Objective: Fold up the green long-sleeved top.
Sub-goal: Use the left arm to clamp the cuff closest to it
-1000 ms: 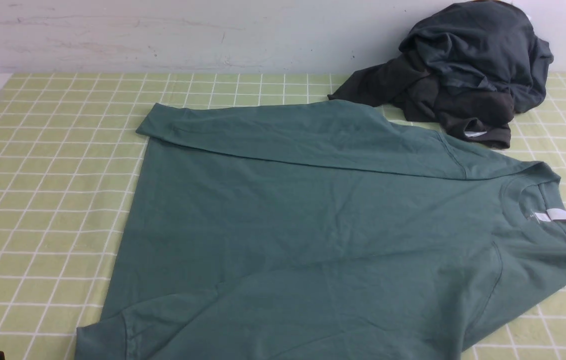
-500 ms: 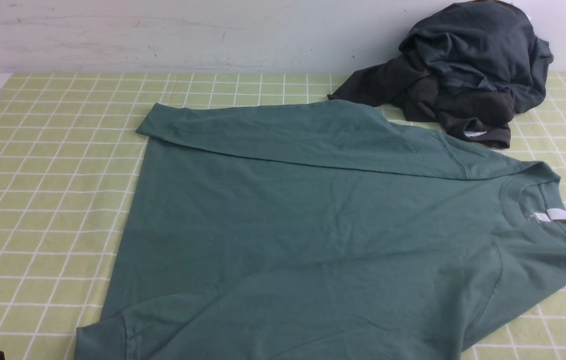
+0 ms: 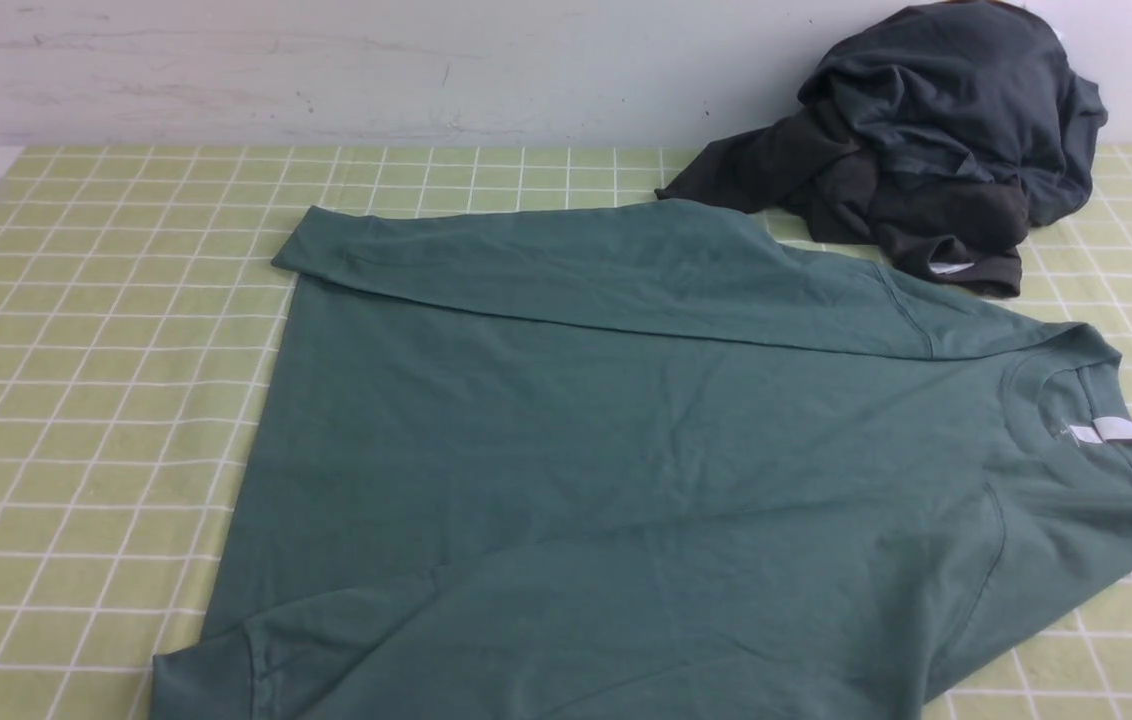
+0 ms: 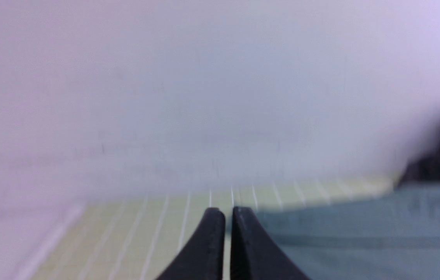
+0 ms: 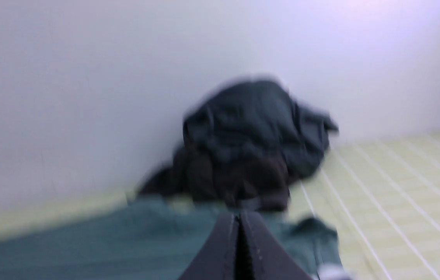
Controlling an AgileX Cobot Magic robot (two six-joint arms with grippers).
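Green long-sleeved top (image 3: 626, 450) flat on our desk (image 3: 76, 400), long axis left-right, neck right, hem left | both jaws pinched shut, empty, near side | top lies ahead of both; we reckon right jaws nearer.

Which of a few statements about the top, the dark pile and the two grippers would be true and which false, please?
1. The top lies spread on the checked cloth. True.
2. The top's white label is on the robot's left side. False: it is on the right, at the neck.
3. The dark pile sits at the far right, beyond the top. True.
4. The left gripper is pinching the top's hem. False: its jaws are shut on nothing.
5. The right gripper is shut. True.
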